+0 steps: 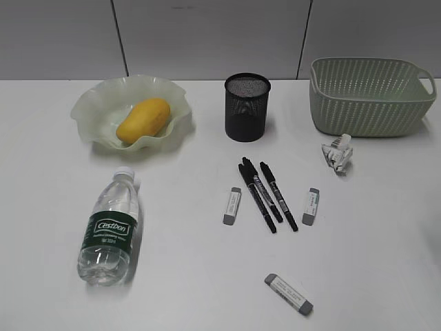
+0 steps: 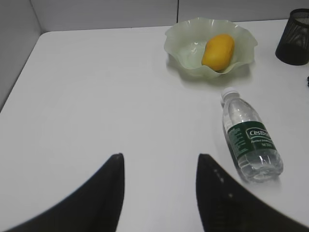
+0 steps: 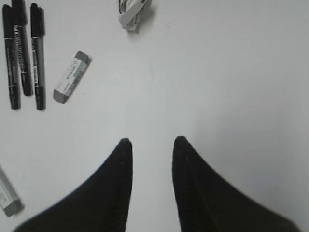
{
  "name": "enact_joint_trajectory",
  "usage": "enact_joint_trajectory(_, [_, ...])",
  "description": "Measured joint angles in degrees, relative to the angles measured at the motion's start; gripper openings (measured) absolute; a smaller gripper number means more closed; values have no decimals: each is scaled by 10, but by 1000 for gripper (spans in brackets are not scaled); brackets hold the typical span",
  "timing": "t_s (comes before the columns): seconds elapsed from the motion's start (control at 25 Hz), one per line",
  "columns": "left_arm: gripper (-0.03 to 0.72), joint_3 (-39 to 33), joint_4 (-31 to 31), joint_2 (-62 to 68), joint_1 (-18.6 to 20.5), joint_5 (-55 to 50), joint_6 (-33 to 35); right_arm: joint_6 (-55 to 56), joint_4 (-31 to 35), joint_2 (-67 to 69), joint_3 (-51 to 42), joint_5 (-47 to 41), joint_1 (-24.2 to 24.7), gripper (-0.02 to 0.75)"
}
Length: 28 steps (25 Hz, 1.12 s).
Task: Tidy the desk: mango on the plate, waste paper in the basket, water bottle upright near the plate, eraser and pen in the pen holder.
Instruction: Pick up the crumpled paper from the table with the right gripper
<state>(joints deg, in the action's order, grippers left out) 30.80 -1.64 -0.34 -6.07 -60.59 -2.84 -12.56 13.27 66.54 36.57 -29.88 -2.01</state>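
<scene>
The left gripper (image 2: 159, 164) hangs over bare desk (image 2: 96, 96) with its two dark fingers spread apart, holding and touching nothing; the right gripper (image 3: 152, 145) is likewise parted and empty above the white top. Ahead and to the right of the left gripper, the water bottle (image 2: 250, 138) lies on its side, cap toward the plate (image 2: 183, 46), where the mango (image 2: 218, 50) already rests. Beyond the right gripper lie three pens (image 3: 21, 53) side by side, an eraser (image 3: 71, 77) just beside them, another eraser (image 3: 7, 195) at the near left edge, and the waste paper (image 3: 133, 12) farther off. From the exterior view, the pen holder (image 1: 247, 107) stands behind the pens, a third eraser (image 1: 232, 206) lies left of them, and the paper wad sits on the desk just in front of the basket (image 1: 368, 96).
</scene>
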Motion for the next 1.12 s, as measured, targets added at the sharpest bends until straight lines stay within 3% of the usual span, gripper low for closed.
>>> enact_joint_trajectory(0.08, [354,0,0,0,0,0,0,0,10,77,30,23,0,263])
enact_joint_trajectory(0.2, [337,0,0,0,0,0,0,0,30,173,77,53,-8,357])
enact_joint_trajectory(0.32, [323,0,0,0,0,1,0,0,61,257,128,73,-42,434])
enact_joint_trajectory(0.52, [311,0,0,0,0,1,0,32,93,371,195,148,-94,455])
enact_joint_trajectory(0.68, [309,0,0,0,0,1,0,58,95,453,234,198,-97,446])
enact_joint_trajectory(0.84, [309,0,0,0,0,1,0,71,96,503,264,206,-96,339])
enact_joint_trajectory(1.0, [309,0,1,0,0,1,0,76,91,507,268,207,-96,67])
enact_joint_trajectory(1.12, [309,0,1,0,0,1,0,77,89,503,268,201,-96,13])
